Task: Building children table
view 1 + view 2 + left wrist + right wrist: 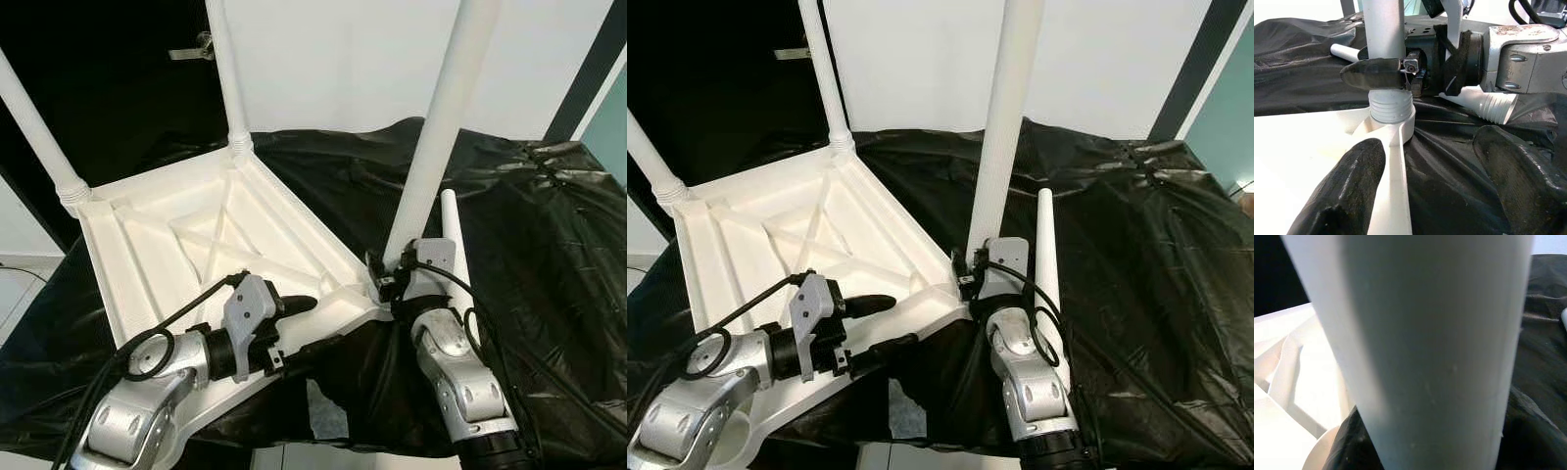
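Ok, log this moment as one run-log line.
step: third leg into corner socket | right pincer: shut on upright white plastic table leg | left pincer: open, straddling upturned white plastic tabletop edge | spare white leg: on black sheet

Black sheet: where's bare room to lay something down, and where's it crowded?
Free: the black sheet on the robot's right, past the loose leg; also the far strip behind the tabletop. Crowded: the near corner, where the right gripper holds the upright leg and the left gripper straddles the tabletop's edge.
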Robot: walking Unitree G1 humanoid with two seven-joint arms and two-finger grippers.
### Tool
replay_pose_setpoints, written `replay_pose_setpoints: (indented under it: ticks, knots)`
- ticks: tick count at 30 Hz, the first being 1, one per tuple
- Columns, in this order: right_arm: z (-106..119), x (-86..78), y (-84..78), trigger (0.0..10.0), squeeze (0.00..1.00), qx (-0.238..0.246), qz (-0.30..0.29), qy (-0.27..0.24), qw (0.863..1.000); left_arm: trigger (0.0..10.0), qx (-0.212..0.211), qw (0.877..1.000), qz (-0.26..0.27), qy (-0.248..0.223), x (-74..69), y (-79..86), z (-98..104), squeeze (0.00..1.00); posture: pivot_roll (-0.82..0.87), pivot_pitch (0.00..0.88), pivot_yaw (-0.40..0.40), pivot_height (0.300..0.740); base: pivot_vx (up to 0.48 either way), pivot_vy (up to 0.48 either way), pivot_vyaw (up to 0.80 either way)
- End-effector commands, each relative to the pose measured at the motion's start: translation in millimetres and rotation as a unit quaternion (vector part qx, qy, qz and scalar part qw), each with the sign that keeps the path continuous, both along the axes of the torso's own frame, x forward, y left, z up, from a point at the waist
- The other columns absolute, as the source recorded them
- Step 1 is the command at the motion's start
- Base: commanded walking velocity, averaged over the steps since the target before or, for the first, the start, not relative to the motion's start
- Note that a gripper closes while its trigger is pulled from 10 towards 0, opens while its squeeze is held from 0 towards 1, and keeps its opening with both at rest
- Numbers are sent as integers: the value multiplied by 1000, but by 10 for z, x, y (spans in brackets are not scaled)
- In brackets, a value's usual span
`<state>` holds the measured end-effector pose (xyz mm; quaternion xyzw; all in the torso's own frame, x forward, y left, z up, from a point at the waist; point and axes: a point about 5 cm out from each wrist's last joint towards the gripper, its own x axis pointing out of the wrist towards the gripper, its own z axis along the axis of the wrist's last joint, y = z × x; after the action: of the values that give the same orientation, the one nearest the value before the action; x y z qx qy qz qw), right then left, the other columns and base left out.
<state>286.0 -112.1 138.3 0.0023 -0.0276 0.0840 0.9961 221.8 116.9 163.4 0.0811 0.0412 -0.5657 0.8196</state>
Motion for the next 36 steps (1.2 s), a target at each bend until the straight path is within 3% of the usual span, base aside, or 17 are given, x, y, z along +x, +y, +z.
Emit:
replay_pose_setpoints:
  ticks: [1,8,15,16,18,20,22,27,28,29,30,31,32,36]
  knots:
    - [-55,19,-135,10000,1000,7,-5,8,1000,10000,4,1000,29,-5,29,-2,-13,0,26,0,-9,740,0,0,0]
    - [43,21,-253,10000,1000,6,54,-26,998,10000,1,999,37,-9,43,-60,-27,0,18,0,-7,740,0,0,0]
    - [38,17,-406,10000,1000,-17,115,-22,993,10000,0,997,71,-19,118,-69,-36,0,11,0,-2,740,0,0,0]
    - [25,30,-472,10000,0,-29,149,-13,988,10000,5,995,93,-26,159,-79,-55,0,6,0,2,740,0,0,0]
    - [27,72,-564,10000,0,-54,198,-6,979,10000,15,990,138,-34,244,-97,-103,0,6,0,3,740,0,0,0]
    - [27,72,-564,10000,0,-54,198,-6,979,10000,15,990,138,-34,244,-97,-103,0,6,0,3,740,0,0,0]
    - [41,135,-583,10000,0,-71,246,2,967,10000,17,985,167,-34,292,-129,-143,0,5,0,5,740,0,0,0]
    - [56,230,-547,10000,0,-93,299,9,950,10000,15,983,180,-39,293,-204,-177,0,19,0,-8,740,0,0,0]
    - [50,253,-526,5725,0,-100,311,12,945,10000,19,982,184,-41,288,-215,-201,0,22,0,-11,740,0,0,0]
    - [50,253,-526,5725,0,-100,311,12,945,10000,19,982,184,-41,288,-215,-201,0,22,0,-11,740,0,0,0]
    - [46,274,-516,4471,0,-105,319,14,942,10000,20,982,185,-43,282,-226,-219,0,28,0,-15,740,0,0,0]
    - [46,274,-516,4471,0,-105,319,14,942,10000,20,982,185,-43,282,-226,-219,0,28,0,-15,740,0,0,0]
    - [35,297,-499,0,0,-112,328,15,938,10000,17,982,183,-44,262,-235,-233,0,33,0,-19,740,0,0,0]
    - [9,334,-470,0,0,-111,348,22,930,10000,11,985,164,-47,193,-251,-271,0,38,0,-24,740,0,0,0]
